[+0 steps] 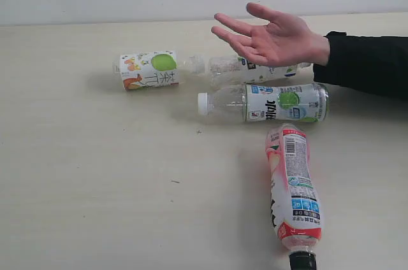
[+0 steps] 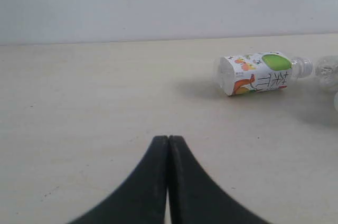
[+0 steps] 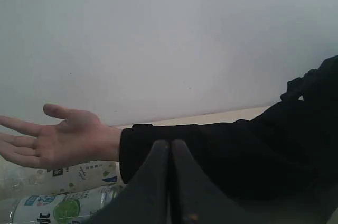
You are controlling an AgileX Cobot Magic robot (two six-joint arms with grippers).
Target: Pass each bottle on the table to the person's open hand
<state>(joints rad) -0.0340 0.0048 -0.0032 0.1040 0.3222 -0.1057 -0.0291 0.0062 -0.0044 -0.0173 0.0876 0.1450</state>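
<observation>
In the exterior view, four bottles lie on their sides on the table (image 1: 95,174). A short fruit-label bottle (image 1: 150,69) shows large Chinese characters and a green spot. A slim blue-and-white bottle (image 1: 239,69) is partly hidden by the person's open hand (image 1: 274,37). Nearer lie a white-capped green-spot bottle (image 1: 268,102) and a pink-labelled bottle (image 1: 293,187) with a barcode. In the left wrist view, the left pincer (image 2: 169,140) is pressed together and empty, with the fruit-label bottle well beyond it. In the right wrist view, the right pincer (image 3: 170,143) is likewise closed on nothing.

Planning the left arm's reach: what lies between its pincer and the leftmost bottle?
Nothing but bare table, by the left wrist view, separates the shut pincer from the bottle.
</observation>
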